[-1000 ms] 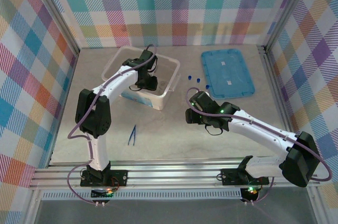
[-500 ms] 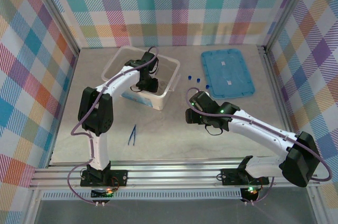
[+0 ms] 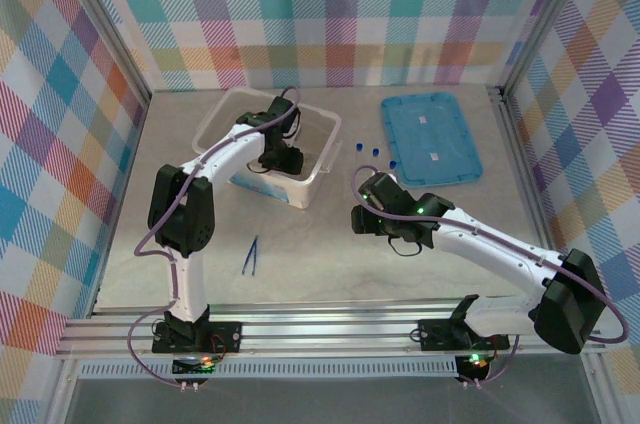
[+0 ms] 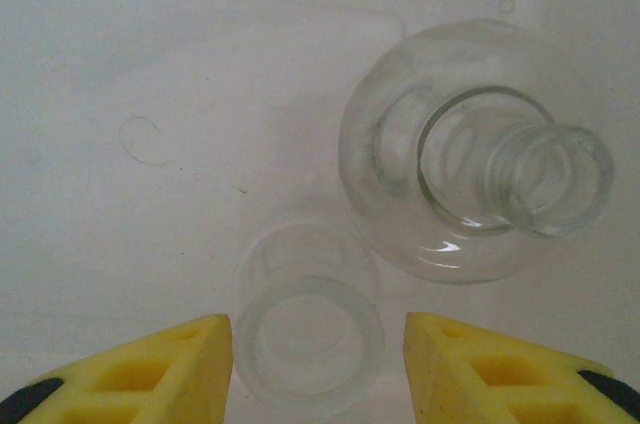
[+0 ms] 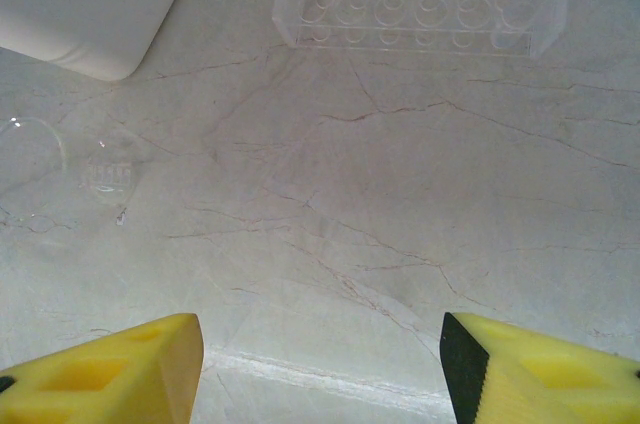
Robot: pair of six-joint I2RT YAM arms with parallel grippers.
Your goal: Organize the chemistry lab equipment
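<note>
Glass flask (image 4: 450, 154) and tiny clear cup (image 4: 310, 344) sat side by side inside the box (image 3: 290, 191); the left fingers (image 4: 150, 369) had just spread, releasing the cup, so it looked stowed; the right fingers (image 5: 110, 369) hung parted and empty above the table (image 5: 350, 194).

The left arm (image 3: 215, 159) reaches far forward with its elbow raised and wrist bent down, so the left gripper (image 3: 277, 156) points straight downward, yellow fingers (image 4: 150, 364) parted. The right arm (image 3: 480, 244) stretches low and leftward. The right gripper (image 5: 320, 364) tilts down, fingers wide apart.
</note>
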